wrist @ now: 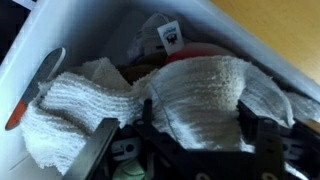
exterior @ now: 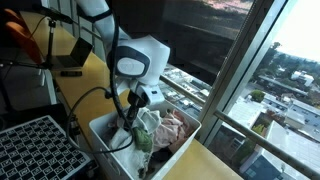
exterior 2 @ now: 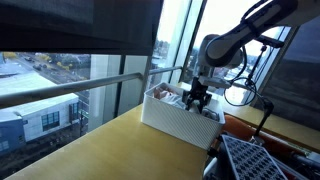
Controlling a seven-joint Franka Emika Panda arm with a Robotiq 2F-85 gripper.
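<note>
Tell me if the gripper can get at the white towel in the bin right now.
Probably yes. The gripper hangs open just above the white towel, which lies uppermost in the bin with nothing covering it. The bin's wall stands off to the side, clear of the fingers.

We see a pale wooden tabletop (exterior 2: 80, 150) running along a tall window (exterior 2: 110, 60). In both exterior views a black-and-white patterned board (exterior: 40, 150) sits at a lower corner of the frame, though we cannot tell what it rests on; a dark blind (exterior 2: 70, 20) covers the upper glass; a rail (exterior 2: 70, 90) crosses the pane lower down; beyond it we make out city buildings (exterior: 290, 115) far below; further back, a desk (exterior: 90, 70) carries an open black laptop (exterior: 70, 60).
</note>
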